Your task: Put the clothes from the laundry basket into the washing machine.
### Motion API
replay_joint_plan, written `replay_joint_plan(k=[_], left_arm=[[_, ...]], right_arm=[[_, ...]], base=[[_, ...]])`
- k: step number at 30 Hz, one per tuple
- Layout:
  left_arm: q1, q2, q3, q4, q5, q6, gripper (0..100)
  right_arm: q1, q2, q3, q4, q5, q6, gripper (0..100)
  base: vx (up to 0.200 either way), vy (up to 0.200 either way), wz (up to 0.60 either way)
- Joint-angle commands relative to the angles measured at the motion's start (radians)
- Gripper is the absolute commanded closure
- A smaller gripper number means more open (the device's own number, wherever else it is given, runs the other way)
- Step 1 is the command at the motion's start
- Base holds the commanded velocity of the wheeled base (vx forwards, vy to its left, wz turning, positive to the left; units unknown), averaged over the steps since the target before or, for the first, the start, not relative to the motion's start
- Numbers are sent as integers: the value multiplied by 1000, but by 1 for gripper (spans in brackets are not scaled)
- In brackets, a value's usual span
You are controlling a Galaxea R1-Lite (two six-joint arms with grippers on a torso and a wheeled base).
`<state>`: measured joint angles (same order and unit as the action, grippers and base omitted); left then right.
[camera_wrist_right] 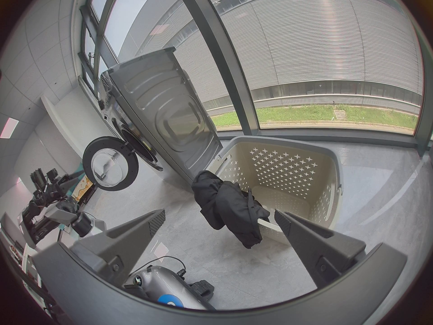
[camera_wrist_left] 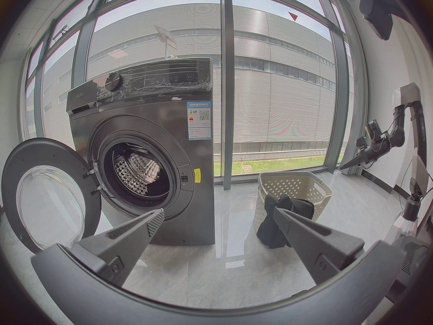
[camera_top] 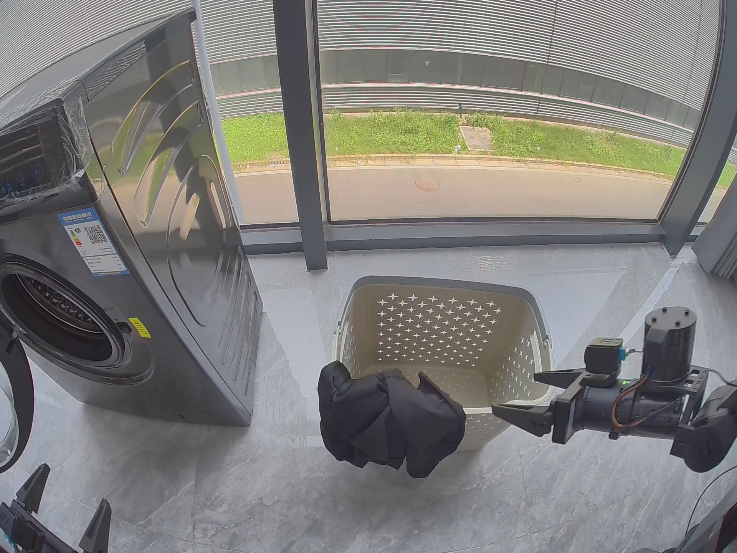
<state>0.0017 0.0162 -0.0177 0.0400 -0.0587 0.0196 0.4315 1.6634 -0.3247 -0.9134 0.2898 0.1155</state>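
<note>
At the far left stands a dark grey front-loading washing machine (camera_top: 153,232). Its round glass-paned door (camera_wrist_left: 49,199) is swung wide open, and the steel drum (camera_wrist_left: 135,172) is in plain sight. Low in front of the machine, near the open door, sits the left gripper (camera_top: 69,501), with its two black fingers spread wide and nothing between them.

Toward the middle, a crumpled black garment (camera_top: 388,416) hangs over the near rim of a cream plastic laundry basket (camera_top: 441,282) patterned with star-shaped holes. The garment sits at the corner nearer the machine. Its bulk runs along the rim, part inside the basket and part dangling outside toward the floor.

At the right, the right gripper (camera_top: 516,393) is near the basket's other front corner. Its fingers are also wide apart and empty, aimed sideways toward the robot's left, straight at the garment. This arm looks much the nearer of the two; the left gripper is well apart from the basket.
</note>
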Motion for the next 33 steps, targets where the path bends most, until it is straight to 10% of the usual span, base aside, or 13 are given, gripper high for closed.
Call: replay_joint_plan(k=[1, 12, 33], left_arm=[[0, -16, 18, 0, -1, 0, 0], [1, -16, 18, 0, 0, 0, 0], [0, -16, 18, 0, -1, 2, 0]], right_arm=[[38, 219, -1, -105, -21, 15, 0], [87, 521, -10, -467, -100, 46, 0], [89, 705, -221, -466, -130, -7, 0]], base=[[0, 0, 0], [0, 0, 0], [0, 0, 0]])
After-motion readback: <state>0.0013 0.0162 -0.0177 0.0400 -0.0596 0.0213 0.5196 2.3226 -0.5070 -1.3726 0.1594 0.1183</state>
